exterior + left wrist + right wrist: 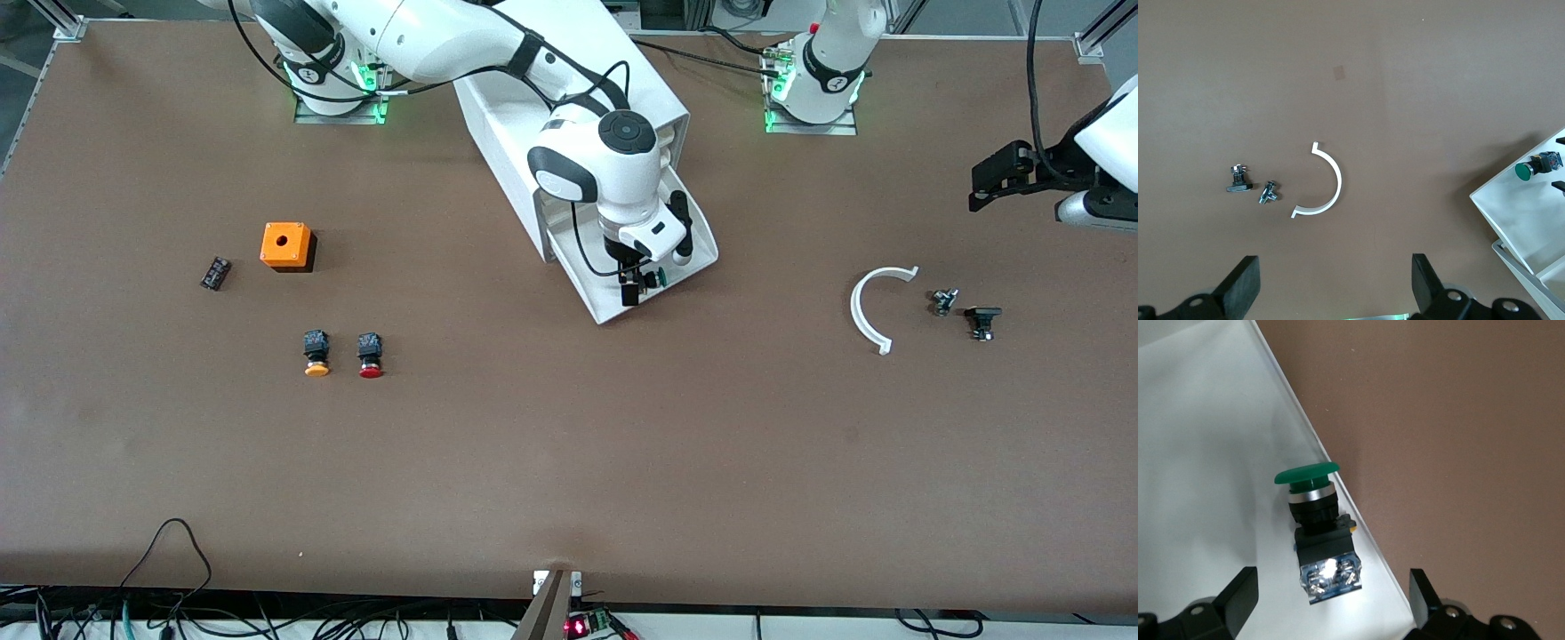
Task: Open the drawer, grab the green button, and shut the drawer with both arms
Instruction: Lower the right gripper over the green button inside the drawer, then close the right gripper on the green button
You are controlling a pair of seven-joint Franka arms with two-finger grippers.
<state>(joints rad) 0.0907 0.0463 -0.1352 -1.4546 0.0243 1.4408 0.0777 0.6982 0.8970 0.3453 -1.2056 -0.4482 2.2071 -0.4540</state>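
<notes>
My right end effector [637, 286] hangs spread wide over the open drawer [613, 307], the button [1315, 520] lying between its fingers on the tray floor: green cap, black body. My left end effector [1331, 293] waits open above the tabletop [569, 462].

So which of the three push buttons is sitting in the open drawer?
The green-capped button. It lies on its side in the pulled-out white drawer, under the right gripper. The orange button and red button sit on the table.

A brown table [569, 462] carries a white cabinet [569, 89], orange box [286, 245], two buttons [317, 352], and a curved white strip [869, 307].
</notes>
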